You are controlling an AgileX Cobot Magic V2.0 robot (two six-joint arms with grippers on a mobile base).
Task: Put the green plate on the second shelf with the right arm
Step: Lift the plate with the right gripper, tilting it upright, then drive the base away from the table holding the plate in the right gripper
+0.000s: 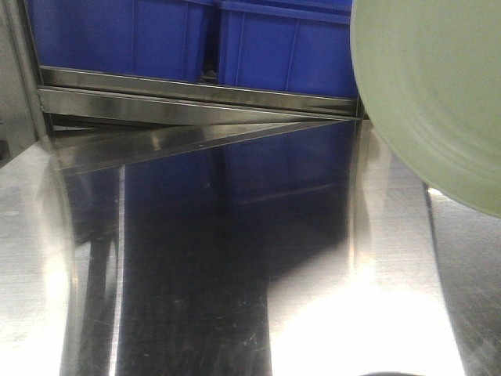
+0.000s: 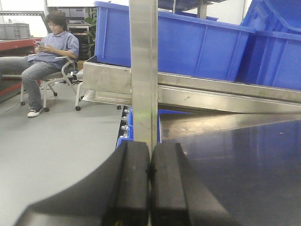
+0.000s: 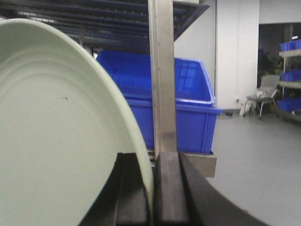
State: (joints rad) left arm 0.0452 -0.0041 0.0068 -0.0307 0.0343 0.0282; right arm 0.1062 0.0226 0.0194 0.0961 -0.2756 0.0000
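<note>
The pale green plate (image 1: 438, 94) hangs in the air at the upper right of the front view, tilted with its ringed inside facing me, above the shiny steel shelf surface (image 1: 196, 266). In the right wrist view the green plate (image 3: 56, 136) fills the left half, and my right gripper (image 3: 151, 188) is shut on its rim, one black finger on each face. My left gripper (image 2: 150, 174) is shut with nothing between its pads, low by the shelf's left front corner.
Blue plastic bins (image 1: 196, 39) stand on a raised steel ledge (image 1: 196, 98) behind the shelf surface. Vertical steel posts (image 2: 143, 70) (image 3: 162, 75) rise just ahead of each gripper. A seated person (image 2: 47, 56) is far off to the left on the grey floor.
</note>
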